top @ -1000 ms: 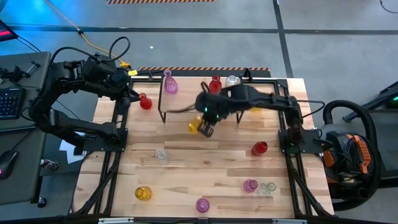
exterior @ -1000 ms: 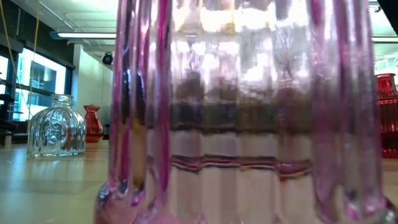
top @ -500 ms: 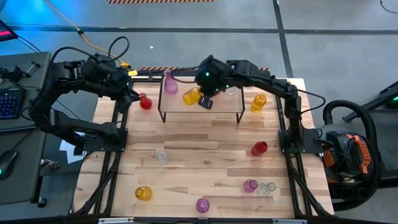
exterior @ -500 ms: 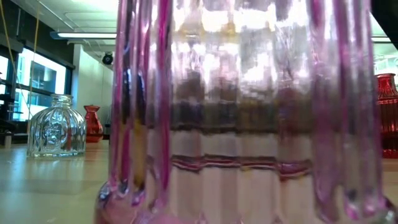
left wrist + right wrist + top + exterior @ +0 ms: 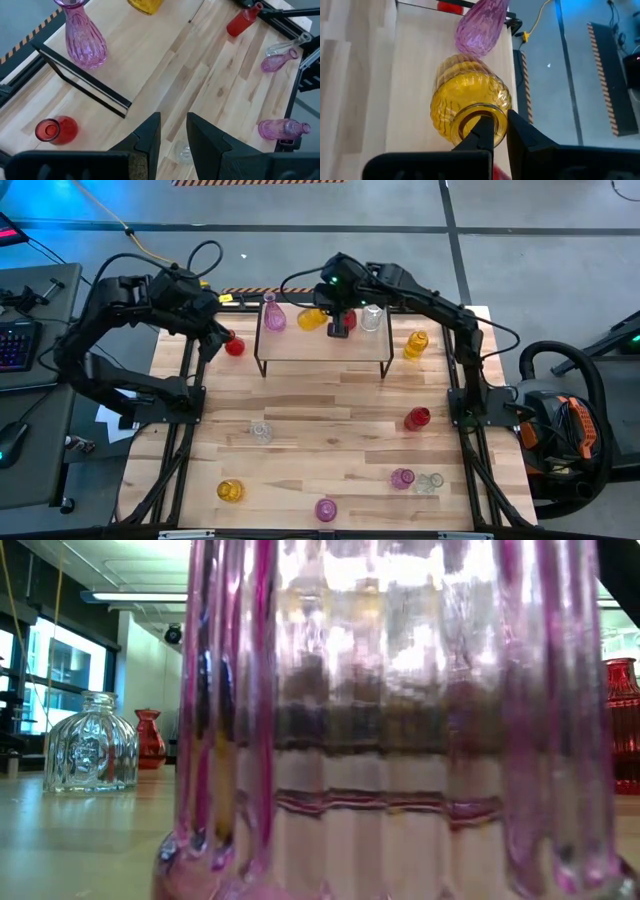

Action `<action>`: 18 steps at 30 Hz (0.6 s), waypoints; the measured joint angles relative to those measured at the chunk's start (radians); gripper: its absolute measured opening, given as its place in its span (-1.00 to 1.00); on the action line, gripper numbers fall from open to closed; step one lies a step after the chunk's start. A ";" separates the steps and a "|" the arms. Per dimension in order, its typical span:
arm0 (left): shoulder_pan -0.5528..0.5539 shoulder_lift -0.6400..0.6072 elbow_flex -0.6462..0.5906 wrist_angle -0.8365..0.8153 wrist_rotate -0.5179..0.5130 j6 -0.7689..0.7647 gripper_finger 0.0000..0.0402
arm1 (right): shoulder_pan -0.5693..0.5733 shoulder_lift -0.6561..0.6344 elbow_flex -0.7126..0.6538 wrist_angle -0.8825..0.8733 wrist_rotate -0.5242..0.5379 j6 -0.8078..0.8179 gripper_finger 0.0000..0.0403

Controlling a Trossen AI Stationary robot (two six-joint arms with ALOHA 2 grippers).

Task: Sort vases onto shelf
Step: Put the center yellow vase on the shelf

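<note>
The right tool [image 5: 328, 320] holds a yellow vase [image 5: 311, 319] over the shelf [image 5: 300, 345], between a pink vase [image 5: 273, 317] and a clear vase [image 5: 371, 317] standing on it. The left tool [image 5: 213, 340] hovers beside a red vase [image 5: 235, 346] on the desk [image 5: 330, 420], just left of the shelf

Yellow vase [image 5: 312, 318] over shelf [image 5: 300, 345], beside pink vase [image 5: 273, 317]

overhead view spans the table [image 5: 330, 440]; low view sits against a pink vase [image 5: 400, 720]; wrists share the shelf [image 5: 150, 45].
</note>
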 joint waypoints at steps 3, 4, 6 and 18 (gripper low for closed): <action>0.000 0.014 0.000 0.000 0.000 0.000 -0.57 | -0.011 0.003 0.000 0.005 -0.002 -0.053 -1.00; 0.000 0.019 0.000 0.000 0.000 0.000 -0.57 | -0.015 0.003 0.000 0.005 -0.001 -0.068 -1.00; 0.000 0.028 0.000 0.000 0.000 0.000 -0.57 | -0.022 0.007 -0.001 0.005 -0.011 -0.095 -1.00; 0.000 0.053 0.000 -0.001 -0.001 -0.025 -0.57 | -0.024 0.048 -0.002 0.004 -0.009 -0.279 -1.00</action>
